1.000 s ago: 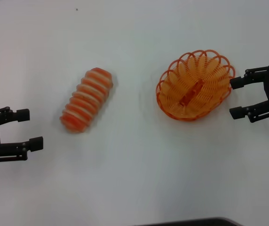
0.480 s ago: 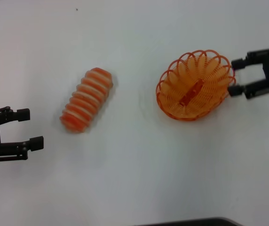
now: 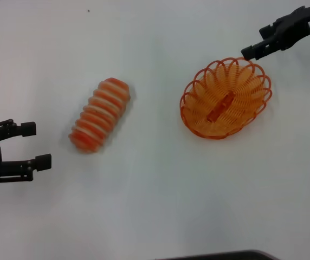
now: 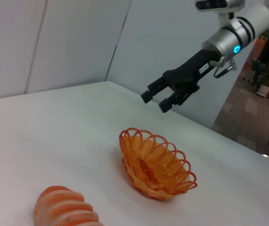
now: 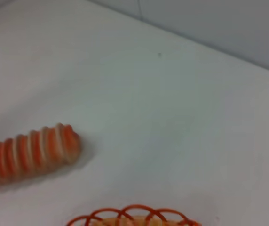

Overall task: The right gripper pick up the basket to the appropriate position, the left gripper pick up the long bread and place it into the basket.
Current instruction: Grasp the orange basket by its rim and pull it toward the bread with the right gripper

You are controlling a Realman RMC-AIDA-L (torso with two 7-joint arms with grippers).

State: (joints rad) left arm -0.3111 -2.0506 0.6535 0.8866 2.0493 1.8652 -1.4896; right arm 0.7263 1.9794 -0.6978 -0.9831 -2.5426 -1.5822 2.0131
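The orange wire basket (image 3: 225, 98) stands empty on the white table, right of centre. The long bread (image 3: 99, 115), orange-red with cream stripes, lies slanted left of centre. My right gripper (image 3: 254, 42) is open and hangs in the air over the basket's far right rim without touching it. The left wrist view shows it (image 4: 155, 102) well above the basket (image 4: 155, 162), jaws apart, with the bread (image 4: 66, 209) nearer. My left gripper (image 3: 34, 145) is open and empty at the left edge, a short way left of the bread. The right wrist view shows the bread (image 5: 28, 153) and the basket's rim (image 5: 134, 215).
The white table (image 3: 155, 206) carries only the bread and the basket. A dark edge (image 3: 220, 255) shows at its near side. Grey wall panels (image 4: 78, 42) stand behind the table.
My right gripper has moved from beside the basket's right side toward the far side, now above the far rim. The left gripper, basket and bread have stayed put.
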